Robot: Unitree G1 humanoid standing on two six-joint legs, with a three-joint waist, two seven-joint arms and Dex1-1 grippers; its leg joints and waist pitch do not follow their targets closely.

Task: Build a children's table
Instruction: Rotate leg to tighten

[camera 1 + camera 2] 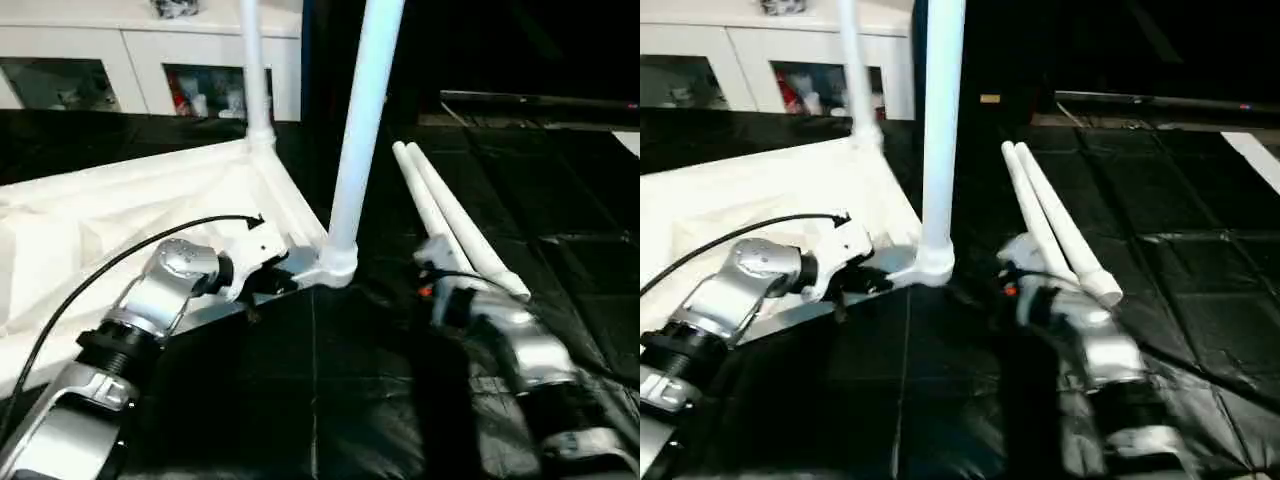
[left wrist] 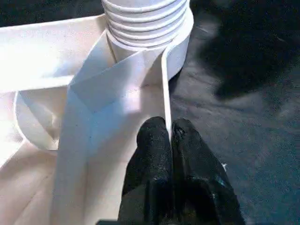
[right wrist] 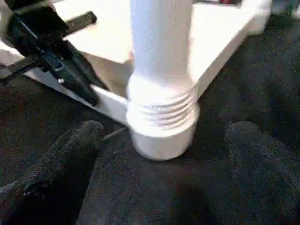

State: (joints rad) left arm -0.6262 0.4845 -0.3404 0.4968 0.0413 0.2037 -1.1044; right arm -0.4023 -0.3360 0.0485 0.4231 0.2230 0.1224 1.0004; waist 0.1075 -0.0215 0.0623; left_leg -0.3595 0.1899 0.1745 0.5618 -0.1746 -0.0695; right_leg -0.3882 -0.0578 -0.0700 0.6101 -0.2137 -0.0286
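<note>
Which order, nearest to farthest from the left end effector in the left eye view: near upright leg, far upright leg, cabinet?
1. Near upright leg, standing in the corner socket just right of the left end effector, which pinches the tabletop's rim.
2. Far upright leg, at the corner behind.
3. Cabinet, beyond the tabletop at the back.

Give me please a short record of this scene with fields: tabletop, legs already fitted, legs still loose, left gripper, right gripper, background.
tabletop: white tabletop lies underside up on the black floor
legs fitted: two; near leg upright in the near corner socket, far leg upright in the corner behind
legs loose: two loose legs lie side by side on the floor, on the robot's right
left gripper: left gripper shut on the tabletop's thin edge wall beside the near socket
right gripper: right gripper open, a finger on each side of the near socket
background: white cabinet with glass doors
</note>
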